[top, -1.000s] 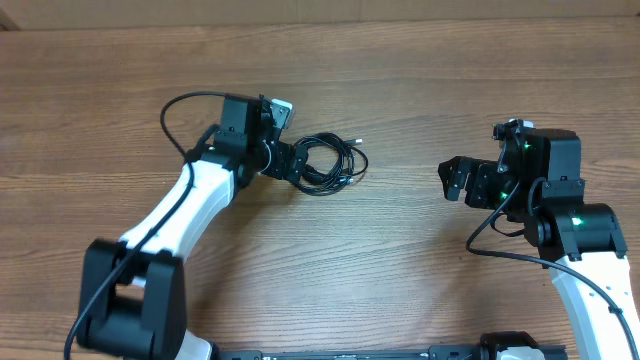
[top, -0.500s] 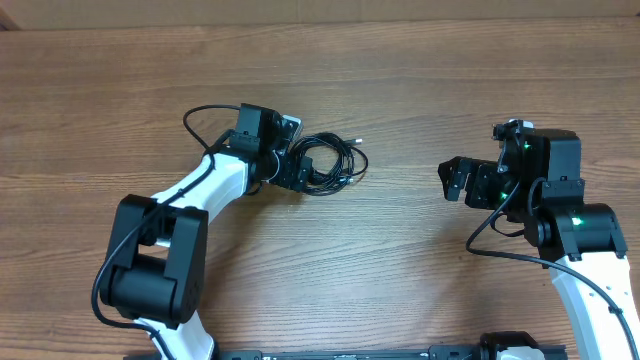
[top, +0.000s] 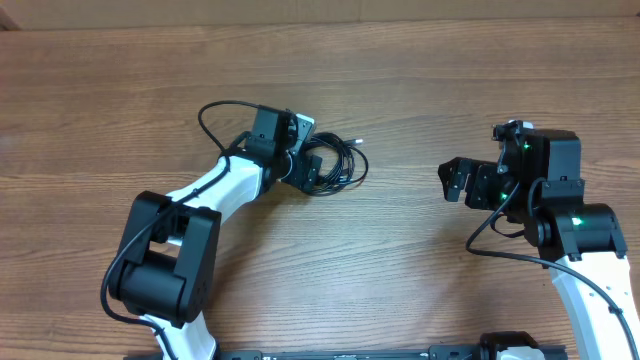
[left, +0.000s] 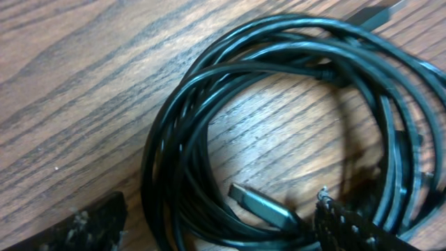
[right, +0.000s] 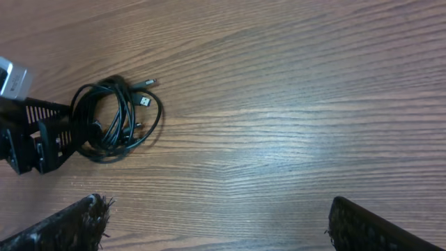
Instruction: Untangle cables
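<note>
The cables (top: 341,165) are thin black cords wound in one tangled coil on the wooden table. In the left wrist view the coil (left: 279,125) fills the frame, with a flat plug (left: 261,206) lying inside it. My left gripper (top: 307,168) is at the coil's left edge. Its fingers (left: 219,226) are open and straddle the coil's near strands. My right gripper (top: 455,180) is open and empty, well to the right of the coil. The right wrist view shows its spread fingers (right: 223,223) over bare wood, with the coil (right: 118,118) far off at the upper left.
The wooden table (top: 420,80) carries nothing else in view. The left arm's own thicker black cable (top: 215,110) loops above its wrist. The left gripper also shows in the right wrist view (right: 35,139) beside the coil.
My left gripper has moved mainly down toward the coil, at its left edge. The right arm has not moved.
</note>
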{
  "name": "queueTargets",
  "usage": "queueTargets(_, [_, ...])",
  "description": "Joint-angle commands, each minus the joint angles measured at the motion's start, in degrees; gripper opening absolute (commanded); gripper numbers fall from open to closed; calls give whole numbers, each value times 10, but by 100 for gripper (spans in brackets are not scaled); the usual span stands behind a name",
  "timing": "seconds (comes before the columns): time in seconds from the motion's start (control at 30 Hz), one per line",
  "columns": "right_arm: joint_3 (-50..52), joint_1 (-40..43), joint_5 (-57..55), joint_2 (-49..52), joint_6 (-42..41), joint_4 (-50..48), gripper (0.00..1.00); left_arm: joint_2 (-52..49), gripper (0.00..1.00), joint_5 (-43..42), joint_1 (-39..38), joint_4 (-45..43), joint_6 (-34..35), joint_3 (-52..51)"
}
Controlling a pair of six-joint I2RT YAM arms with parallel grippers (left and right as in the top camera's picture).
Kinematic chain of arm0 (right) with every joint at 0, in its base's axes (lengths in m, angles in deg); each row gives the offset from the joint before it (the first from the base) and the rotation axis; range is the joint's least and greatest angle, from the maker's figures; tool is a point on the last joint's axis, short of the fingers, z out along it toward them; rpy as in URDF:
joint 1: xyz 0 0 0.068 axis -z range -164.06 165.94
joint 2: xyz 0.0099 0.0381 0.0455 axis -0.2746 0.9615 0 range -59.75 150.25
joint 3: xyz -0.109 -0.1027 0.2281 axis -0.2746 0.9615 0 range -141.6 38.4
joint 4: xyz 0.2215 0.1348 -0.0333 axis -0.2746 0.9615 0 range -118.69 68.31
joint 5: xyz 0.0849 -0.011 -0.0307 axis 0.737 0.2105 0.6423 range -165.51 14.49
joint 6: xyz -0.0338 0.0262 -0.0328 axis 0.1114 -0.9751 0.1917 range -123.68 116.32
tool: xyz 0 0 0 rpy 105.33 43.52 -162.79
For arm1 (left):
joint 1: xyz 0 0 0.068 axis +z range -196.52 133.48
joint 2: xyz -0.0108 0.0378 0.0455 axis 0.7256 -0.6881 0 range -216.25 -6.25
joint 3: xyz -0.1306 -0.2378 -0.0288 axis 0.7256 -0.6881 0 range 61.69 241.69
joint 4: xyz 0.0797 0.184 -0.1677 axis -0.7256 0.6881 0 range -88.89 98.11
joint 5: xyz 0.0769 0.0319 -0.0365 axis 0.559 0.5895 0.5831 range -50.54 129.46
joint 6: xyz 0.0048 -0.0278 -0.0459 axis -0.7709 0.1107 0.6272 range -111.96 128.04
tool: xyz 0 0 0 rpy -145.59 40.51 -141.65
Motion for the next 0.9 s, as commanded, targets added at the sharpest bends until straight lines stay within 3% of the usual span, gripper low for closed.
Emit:
queueTargets(0.0, [-16, -3, 3, -3, -2, -1, 100, -15, 80, 29, -4, 0, 4, 8])
queueTargets(0.07, [-16, -3, 3, -3, -2, -1, 100, -16, 73, 31, -3, 1, 4, 8])
queueTargets(0.13, [-16, -3, 3, -3, -2, -1, 100, -16, 59, 31, -3, 4, 4, 8])
queueTargets(0.33, [-16, -3, 3, -3, -2, -1, 100, -14, 5, 26, -4, 17, 4, 10])
queueTargets(0.5, [-16, -3, 2, -2, -2, -4, 100, 21, 4, 17, -4, 57, 4, 40])
queueTargets(0.7, [-16, -3, 35, 0, -2, -21, 100, 106, 4, -54, -4, 144, 31, 110])
queueTargets(0.83, [-16, -3, 110, 9, -2, -43, 100, 154, 4, -124, -4, 163, 73, 120])
queueTargets(0.87, [-16, -3, 147, 21, -2, -56, 100, 170, 4, -173, -4, 166, 77, 120])
